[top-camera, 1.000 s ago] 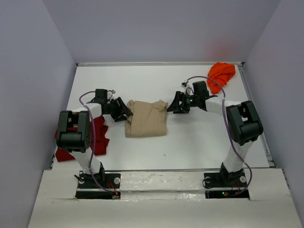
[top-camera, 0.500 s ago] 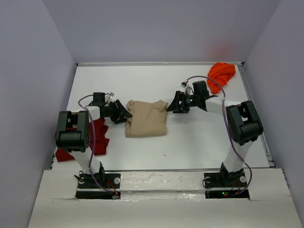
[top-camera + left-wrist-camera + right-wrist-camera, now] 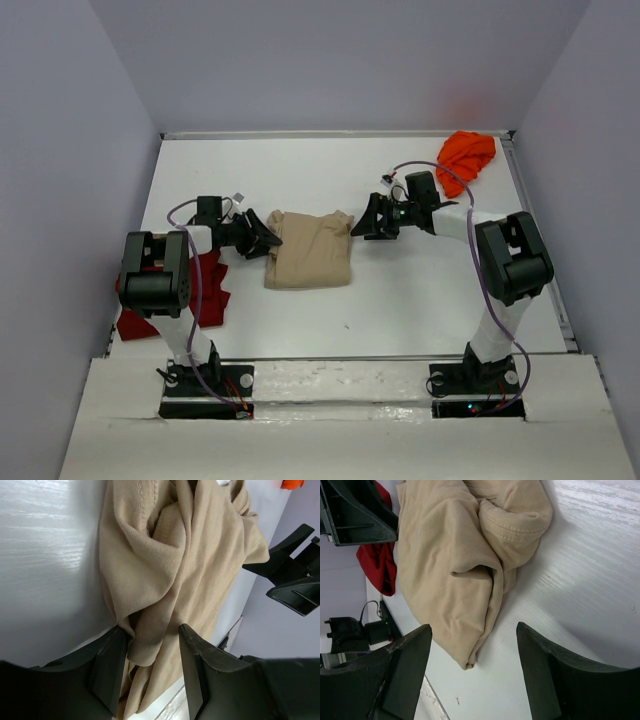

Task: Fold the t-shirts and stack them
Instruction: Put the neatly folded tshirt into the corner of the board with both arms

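Tan cloth fills most of what I see: the tan t-shirt (image 3: 308,250) lies mid-table in a rough, partly folded rectangle, bunched with soft ridges and not yet a flat, square packet. My left gripper (image 3: 262,240) sits at its left edge, low on the table (image 3: 400,300), with its jaws partway apart and straddling a loose fold of the hem. The cloth hangs slack between the fingers and, as far as I can judge, is not squeezed, so I read this as lining up a grasp rather than holding. My right gripper (image 3: 362,222) hovers just beside the shirt's upper right corner, near the rolled sleeve or collar seam, jaws spread wide with nothing between them but bare tabletop and the shirt's edge. I take it that I have one hand at each side because a floppy garment this size folds cleanly only when both edges are lifted or tucked together. The dark red t-shirt (image 3: 205,290) lies crumpled at the left edge of the table beside my left arm, and the orange t-shirt (image 3: 467,157) is heaped in the far right corner, well apart from the others. Both look unfolded, so the task seems to be in its early part. The bunched hem may slip or carry extra layers when I pinch it.
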### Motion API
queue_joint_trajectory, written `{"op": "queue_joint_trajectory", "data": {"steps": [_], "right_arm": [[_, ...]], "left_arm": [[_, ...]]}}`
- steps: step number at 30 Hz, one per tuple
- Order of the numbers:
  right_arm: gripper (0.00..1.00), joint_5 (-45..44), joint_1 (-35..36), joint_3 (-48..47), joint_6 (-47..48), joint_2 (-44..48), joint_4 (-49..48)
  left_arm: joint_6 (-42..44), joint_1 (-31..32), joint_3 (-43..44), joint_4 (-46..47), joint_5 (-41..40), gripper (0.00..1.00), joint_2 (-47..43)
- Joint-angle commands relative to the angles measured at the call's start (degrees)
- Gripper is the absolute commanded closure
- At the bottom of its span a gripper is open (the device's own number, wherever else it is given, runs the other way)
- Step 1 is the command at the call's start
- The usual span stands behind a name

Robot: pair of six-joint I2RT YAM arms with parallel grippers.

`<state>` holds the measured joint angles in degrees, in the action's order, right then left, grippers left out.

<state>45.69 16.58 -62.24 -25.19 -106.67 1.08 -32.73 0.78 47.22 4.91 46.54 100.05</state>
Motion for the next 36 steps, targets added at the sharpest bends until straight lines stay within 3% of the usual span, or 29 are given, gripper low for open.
{"op": "queue_joint_trajectory", "data": {"steps": [1, 8, 11, 12, 15, 19, 36], "right_arm": [[0.26, 0.8, 0.3, -0.3, 1.5, -0.2, -1.5], [0.26, 0.5, 0.3, -0.3, 1.7, -0.1, -1.3], [0.28, -1.5, 0.3, -1.3, 2.5, -0.5, 2.6], [0.28, -2.9, 0.3, -1.4, 3.0, -0.1, 3.6], [0.28, -8.2, 0.9, -4.0, 6.1, -0.7, 10.1], [0.27, -9.5, 0.9, -4.0, 6.0, -2.4, 10.5], [0.27, -6.1, 7.0, -10.2, 4.4, -11.3, 8.8]], "left_arm": [[-2.7, 0.2, -2.1, 4.5, 5.2, 0.46, -0.9], [-3.2, 0.6, -1.3, 5.3, 6.6, 0.46, -1.9], [-3.2, 0.7, -1.4, 5.3, 6.5, 0.6, -1.2], [-3.2, 0.7, -1.6, 5.2, 6.5, 0.74, -1.0], [-3.0, 0.7, -1.5, 5.0, 5.9, 0.83, -0.7], [-2.3, 0.7, -0.6, 3.7, 5.6, 0.99, 0.0], [-1.5, 0.6, -1.0, 2.2, 3.9, 1.0, -1.4]]}}
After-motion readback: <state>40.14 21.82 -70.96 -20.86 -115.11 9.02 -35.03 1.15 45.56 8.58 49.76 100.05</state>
